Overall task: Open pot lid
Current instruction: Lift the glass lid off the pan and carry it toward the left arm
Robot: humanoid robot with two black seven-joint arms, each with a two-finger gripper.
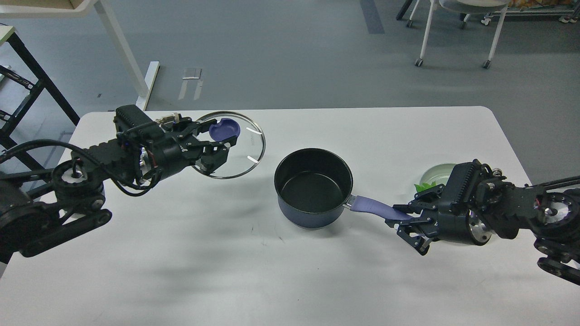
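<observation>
Right gripper [404, 220] pinching handle of pot [313, 188], mid-table. Left gripper [220, 148] holding lid by knob; lid [235, 144] already off, left of pot. Lower lid onto table.

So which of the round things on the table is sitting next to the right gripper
The pale-green dish, partly hidden behind the right gripper. The pot sits mid-table, and the lid is over by the left gripper.

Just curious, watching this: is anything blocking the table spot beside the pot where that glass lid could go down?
Nothing visible does. The lid, at the left gripper, sits left of the open pot over bare white table.
</observation>
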